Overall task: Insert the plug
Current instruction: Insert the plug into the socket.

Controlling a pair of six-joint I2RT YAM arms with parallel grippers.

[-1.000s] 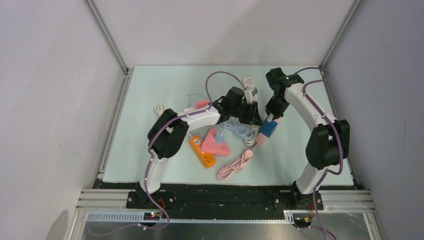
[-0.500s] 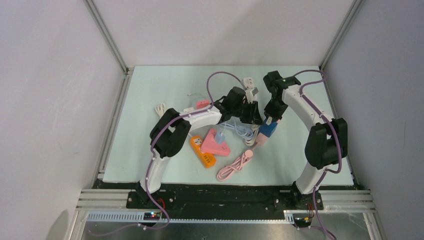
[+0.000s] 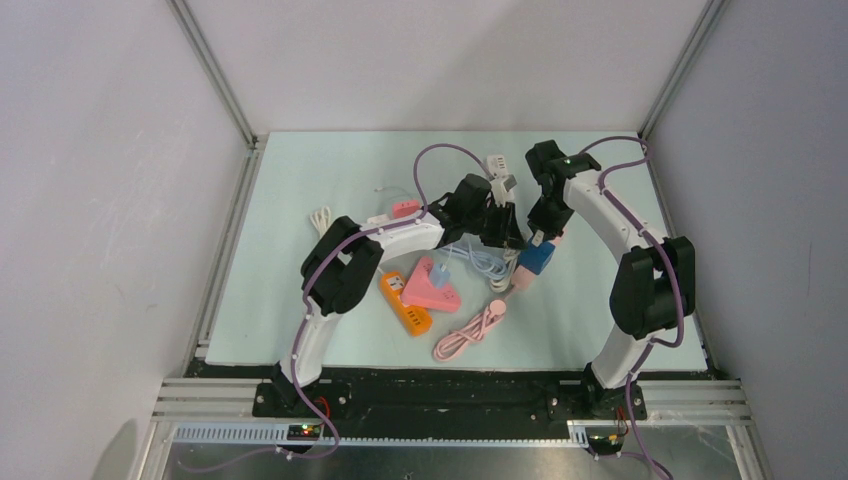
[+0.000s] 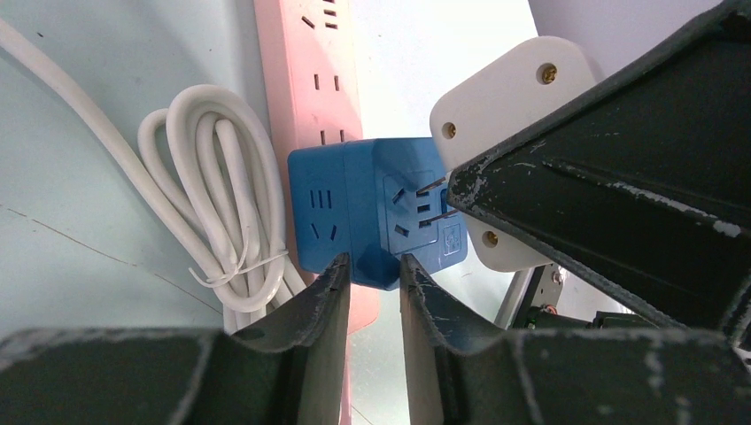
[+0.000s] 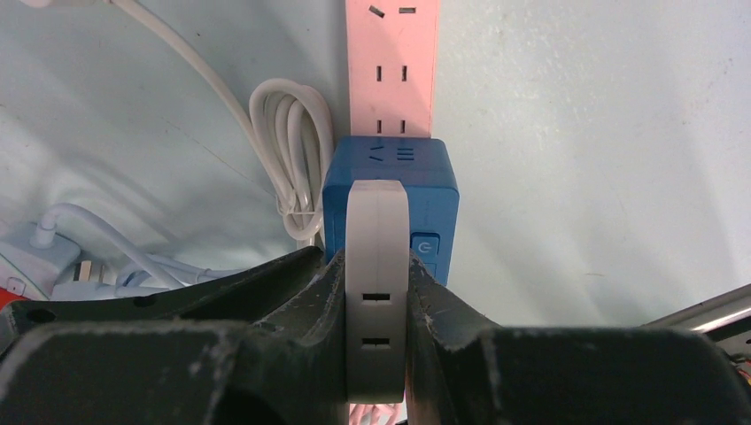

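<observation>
Camera overhead: a blue socket cube (image 3: 537,257) lies mid-table, with the right gripper (image 3: 541,238) just above it and the left gripper (image 3: 512,238) just beside its left face. Left wrist view: the left jaws stand narrowly apart and empty, and the cube sits just beyond them on a pink power strip (image 4: 310,71). Right wrist view: the right jaws pinch a white plug (image 5: 376,212) that touches the cube's near face.

Bright, even light; soft shadows.
</observation>
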